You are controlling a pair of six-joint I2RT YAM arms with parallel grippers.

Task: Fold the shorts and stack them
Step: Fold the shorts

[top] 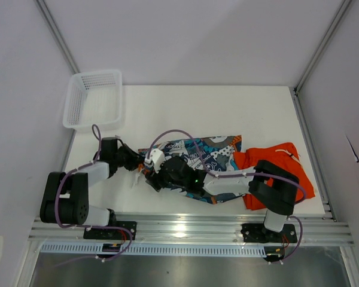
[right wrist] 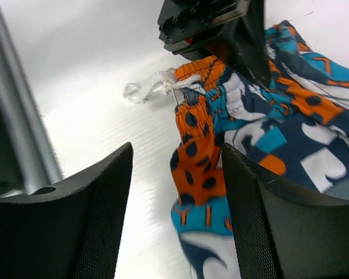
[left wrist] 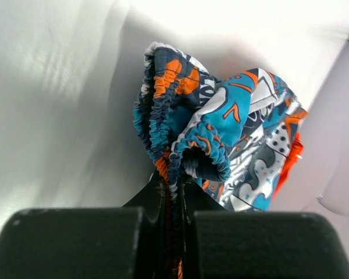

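The patterned shorts lie bunched at the table's middle; their elastic waistband fills the left wrist view. My left gripper is shut on that waistband, its jaws pressed together on the fabric. My right gripper is open just right of it, with the shorts' orange dotted edge between its fingers, untouched on the left side. The plain orange shorts lie crumpled at the right, partly under the right arm. A white drawstring trails on the table.
A white mesh basket stands at the table's far left corner. The white table is bounded by an aluminium rail at the near edge and grey walls on both sides.
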